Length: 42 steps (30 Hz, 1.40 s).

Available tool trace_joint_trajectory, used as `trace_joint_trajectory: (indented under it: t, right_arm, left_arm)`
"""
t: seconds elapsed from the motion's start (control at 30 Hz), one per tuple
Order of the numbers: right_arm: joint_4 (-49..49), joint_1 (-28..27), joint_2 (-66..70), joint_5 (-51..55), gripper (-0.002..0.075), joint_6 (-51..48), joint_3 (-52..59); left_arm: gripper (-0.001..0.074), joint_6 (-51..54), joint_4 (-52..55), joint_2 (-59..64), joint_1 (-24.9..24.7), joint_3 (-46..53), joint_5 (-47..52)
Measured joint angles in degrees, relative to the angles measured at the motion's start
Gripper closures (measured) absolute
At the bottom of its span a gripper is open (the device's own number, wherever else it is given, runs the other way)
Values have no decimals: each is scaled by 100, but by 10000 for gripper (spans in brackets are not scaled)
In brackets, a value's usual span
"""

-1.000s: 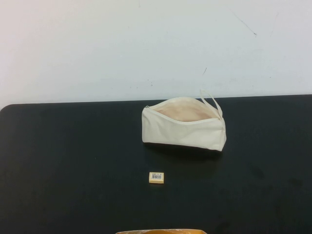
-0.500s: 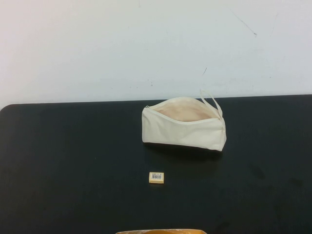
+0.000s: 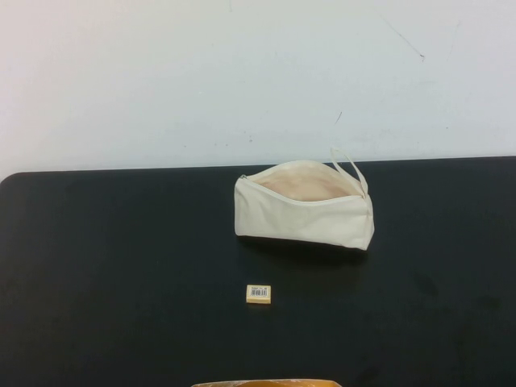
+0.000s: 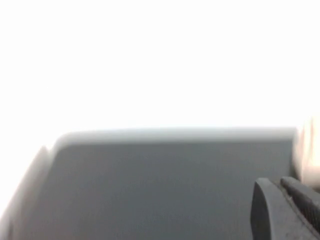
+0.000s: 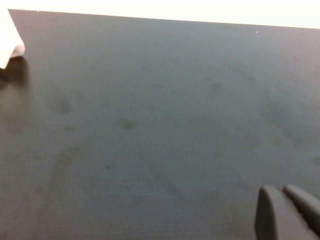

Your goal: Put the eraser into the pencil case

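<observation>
The eraser (image 3: 259, 293), a tiny tan block with a barcode label, lies flat on the black table (image 3: 121, 266), in front of the pencil case. The pencil case (image 3: 305, 212) is a cream-white pouch lying unzipped, its beige lining showing and its loop strap at its right end. Neither gripper shows in the high view. My left gripper (image 4: 277, 182) is shut and empty over bare table, with the pouch's edge (image 4: 309, 150) beside it. My right gripper (image 5: 280, 189) is shut and empty over bare table, with a pouch corner (image 5: 7, 42) far off.
A white wall (image 3: 242, 72) rises behind the table's far edge. A tan-orange object (image 3: 266, 383) shows at the bottom edge of the high view, near the eraser's side of the table.
</observation>
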Motion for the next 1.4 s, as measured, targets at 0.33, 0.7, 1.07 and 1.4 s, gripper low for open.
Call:
trace_joint_trajectory:
  t: [0.33,0.7,1.07,1.4]
  right_arm:
    - [0,0,0,0,727,0,0]
    - [0,0,0,0,727,0,0]
    - [0,0,0,0,727,0,0]
    - [0,0,0,0,727,0,0]
  left_arm:
    - [736,22,64,0,0,0,-3380]
    - [736,-238,-181,0,0,-79,-3874]
    - [736,-300,443,1203,0,-2936,368]
    - [736,-421,-638,3277,0,-3106,857]
